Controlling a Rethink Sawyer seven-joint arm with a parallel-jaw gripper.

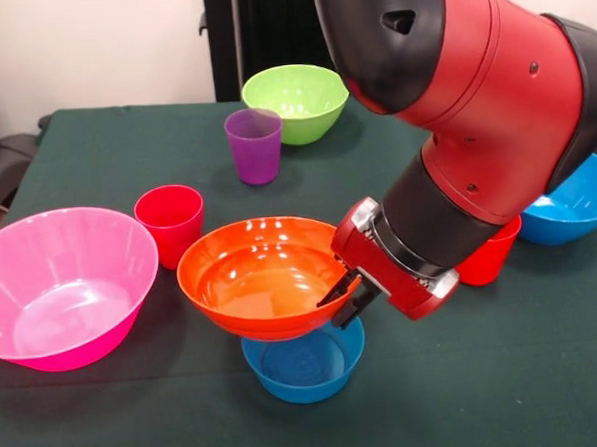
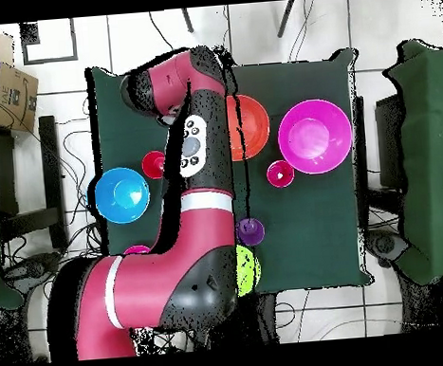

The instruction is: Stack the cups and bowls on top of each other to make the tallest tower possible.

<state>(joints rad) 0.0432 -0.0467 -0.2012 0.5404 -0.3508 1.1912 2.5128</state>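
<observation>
The end effector [image 1: 345, 299] pinches the orange bowl's [image 1: 256, 276] right rim, fingers closed on it. The bowl is held tilted above a small blue bowl [image 1: 304, 365] near the surface's [image 1: 488, 394] front edge.

We see a dark green cloth-covered tabletop [image 1: 94, 144] on a white tiled floor [image 2: 64, 70], with a brown cardboard box [image 2: 13, 88] beside it.

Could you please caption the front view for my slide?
Gripper grasps the orange bowl's rim above a small blue bowl.
</observation>
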